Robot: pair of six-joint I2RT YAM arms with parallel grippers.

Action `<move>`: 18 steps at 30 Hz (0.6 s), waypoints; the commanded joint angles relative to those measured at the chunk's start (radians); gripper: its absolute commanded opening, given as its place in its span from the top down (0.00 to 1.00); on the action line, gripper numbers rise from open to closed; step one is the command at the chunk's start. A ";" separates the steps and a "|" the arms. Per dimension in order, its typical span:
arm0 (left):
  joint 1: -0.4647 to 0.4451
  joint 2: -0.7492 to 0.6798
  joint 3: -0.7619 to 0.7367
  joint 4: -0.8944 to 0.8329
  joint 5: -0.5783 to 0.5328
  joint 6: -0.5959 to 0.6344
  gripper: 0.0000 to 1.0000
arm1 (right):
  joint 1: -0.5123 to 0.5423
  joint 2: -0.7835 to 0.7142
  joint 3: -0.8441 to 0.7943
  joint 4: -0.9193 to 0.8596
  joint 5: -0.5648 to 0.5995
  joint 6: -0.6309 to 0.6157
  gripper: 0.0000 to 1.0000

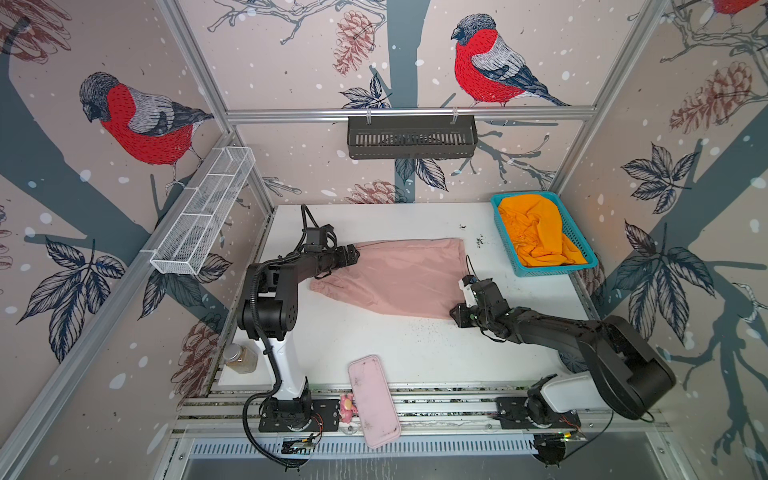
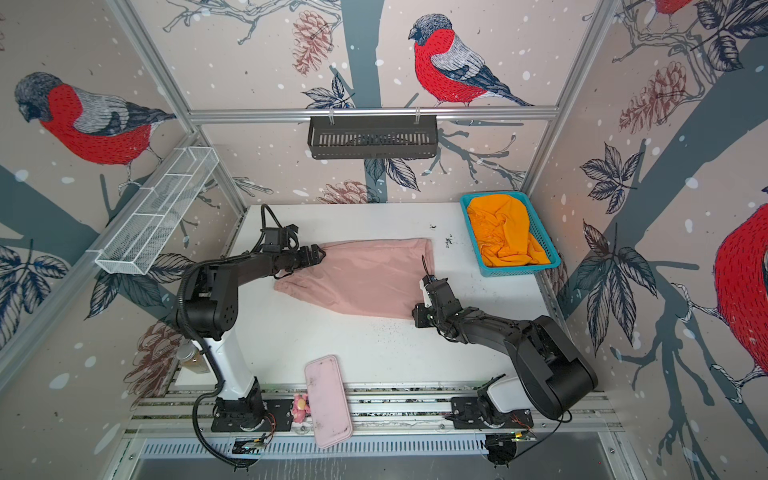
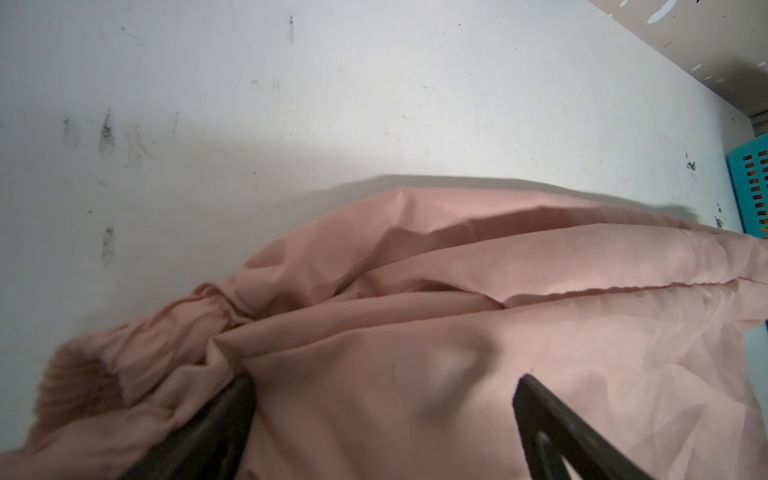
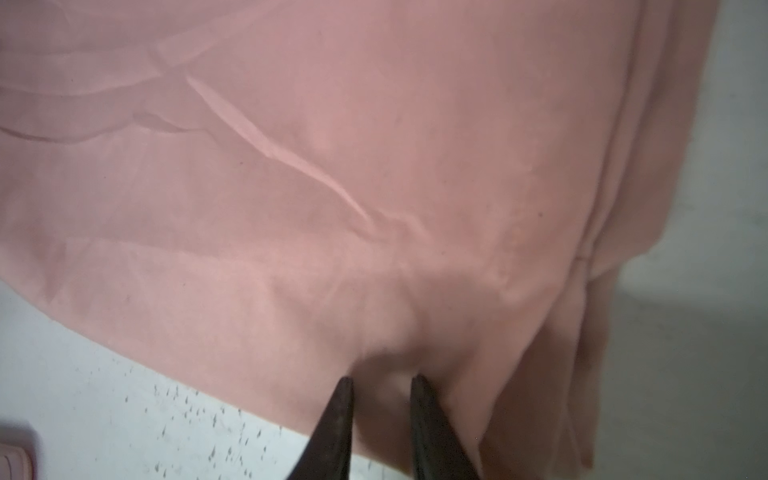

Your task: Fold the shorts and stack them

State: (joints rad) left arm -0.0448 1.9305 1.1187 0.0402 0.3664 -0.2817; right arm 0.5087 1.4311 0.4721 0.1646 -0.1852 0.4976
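Pink cloth first. In both top views the pink shorts (image 1: 399, 278) (image 2: 361, 278) lie spread on the white surface (image 1: 374, 345), left of the teal basket (image 1: 555, 270) w/ a bare strip btwn them. Orange shorts (image 1: 536, 232) sit crumpled inside that basket, filling most of it. Left tool (image 1: 354, 253) is at the pink shorts' end farthest from the basket. Right tool (image 1: 457, 312) is at the corner nearer the basket, on the side toward the arm bases. Pink tray (image 1: 374, 399) lies well apart from the basket, at the surface's front edge, partly over the rail.

Left wrist view: left tool (image 3: 384, 390) is released, fingers (image 3: 536, 399) spread wide w/ pink cloth (image 3: 457, 332) bulging btwn them. Gathered elastic waist (image 3: 199, 316) is just beside it. A bit of the basket (image 3: 748, 183) shows past the shorts' other end.

Right wrist view: right tool (image 4: 382, 384) is part open at the pink shorts' (image 4: 332, 166) edge, w/ a small gap btwn the tips and speckled surface (image 4: 83, 395) beside it.
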 commanded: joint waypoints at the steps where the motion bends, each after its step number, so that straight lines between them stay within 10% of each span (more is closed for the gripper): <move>1: -0.004 0.010 -0.013 -0.098 -0.027 0.005 0.02 | -0.033 0.010 -0.005 -0.068 0.026 0.035 0.73; 10: -0.053 -0.150 -0.182 -0.143 -0.029 -0.083 0.02 | -0.248 -0.055 0.143 -0.234 0.061 -0.081 0.71; 18: -0.053 -0.488 -0.149 -0.162 -0.195 -0.081 0.02 | -0.223 -0.122 0.332 -0.282 0.094 -0.225 0.57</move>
State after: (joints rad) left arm -0.1001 1.5303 0.9501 -0.1093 0.2501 -0.3584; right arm 0.2661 1.3296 0.7670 -0.0811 -0.1116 0.3576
